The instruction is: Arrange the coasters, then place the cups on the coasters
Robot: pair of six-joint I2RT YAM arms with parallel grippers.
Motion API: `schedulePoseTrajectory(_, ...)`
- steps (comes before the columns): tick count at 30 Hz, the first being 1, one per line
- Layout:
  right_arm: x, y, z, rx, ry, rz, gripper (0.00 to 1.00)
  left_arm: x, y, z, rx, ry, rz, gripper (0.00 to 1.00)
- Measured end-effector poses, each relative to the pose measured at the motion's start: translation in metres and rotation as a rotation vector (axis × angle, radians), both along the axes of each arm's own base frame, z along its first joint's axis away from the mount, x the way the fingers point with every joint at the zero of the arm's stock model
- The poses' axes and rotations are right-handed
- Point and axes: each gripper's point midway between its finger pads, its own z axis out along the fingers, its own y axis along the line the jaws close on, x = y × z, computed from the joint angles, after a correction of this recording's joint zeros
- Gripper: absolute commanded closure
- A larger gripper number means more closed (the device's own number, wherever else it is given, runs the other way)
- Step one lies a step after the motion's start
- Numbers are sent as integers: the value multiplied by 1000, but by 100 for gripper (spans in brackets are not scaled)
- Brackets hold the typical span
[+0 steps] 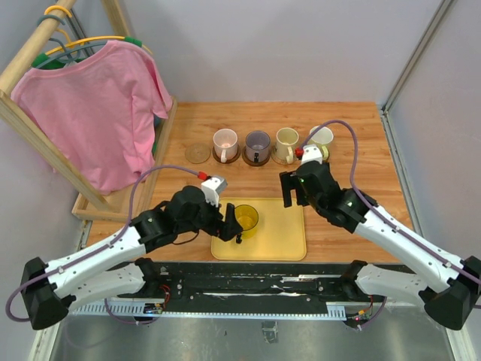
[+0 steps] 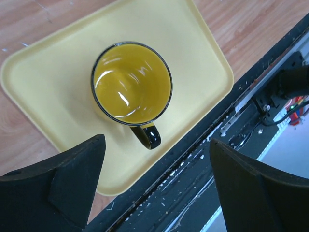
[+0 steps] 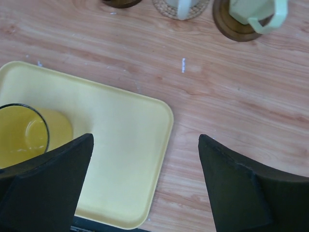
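From its base at the near edge the left arm reaches forward and inward, elbow bent, the left gripper (image 1: pixel 231 224) low over the near left part of the yellow tray (image 1: pixel 285 242). Its fingers (image 2: pixel 72 179) are spread wide and grasp nothing. The translucent yellow cup (image 2: pixel 131 83) stands upright on the tray just ahead of the fingertips, in line with the gap between them, its dark handle turned back toward them without touching. The right arm stretches in from the right, wrist bent down, with the right gripper (image 1: pixel 294 194) above the tray's far right corner. Its fingers (image 3: pixel 241 188) are likewise spread, released, with only tray and bare wooden table (image 1: pixel 353 135) below. Beyond the right fingers runs the far row: an empty tan coaster (image 1: pixel 198 153), then the pink cup (image 1: pixel 224 142), the purple-grey cup (image 1: pixel 258 144), the cream cup (image 1: pixel 285 142) and the pale-green cup (image 3: pixel 253 12), each upright on a coaster.
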Motion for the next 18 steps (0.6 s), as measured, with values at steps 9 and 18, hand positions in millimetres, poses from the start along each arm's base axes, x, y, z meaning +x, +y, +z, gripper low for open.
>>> schedulePoseTrajectory(9, 4, -27, 3, 28, -62, -86, 8, -4, -14, -51, 154, 86, 9, 8)
schedulePoseTrajectory(18, 3, -30, -4, 33, -70, -92, 8, 2, -10, -80, 252, 114, 43, 13)
